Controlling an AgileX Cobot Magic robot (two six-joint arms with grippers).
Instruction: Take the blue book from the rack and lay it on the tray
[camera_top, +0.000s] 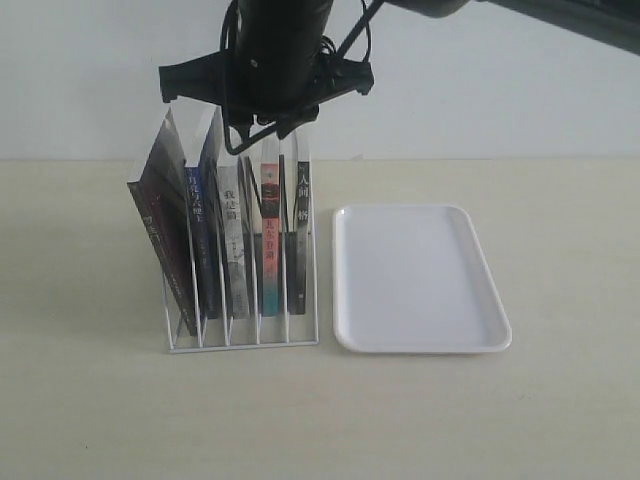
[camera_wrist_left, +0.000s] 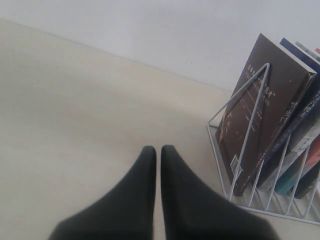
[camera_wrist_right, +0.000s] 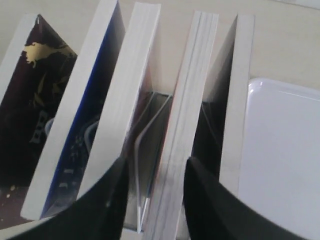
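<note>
Blue book (camera_top: 200, 240) sits second slot from left in the rack (camera_top: 245, 343), tray (camera_top: 420, 349) just beside. Your wrist cameras tell this: right end effector (camera_wrist_right: 152, 170) spread above the books (camera_wrist_right: 192, 100), left end effector (camera_wrist_left: 158, 152) pinched together over the table (camera_wrist_left: 75, 125).

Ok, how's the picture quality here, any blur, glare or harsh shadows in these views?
Exterior view: soft even light, faint shadows, the tray nearly washed out. Left wrist view: the left end effector is dark and out of focus, the rack sharper. Right wrist view: the right end effector is blurred, the tray glares white.
</note>
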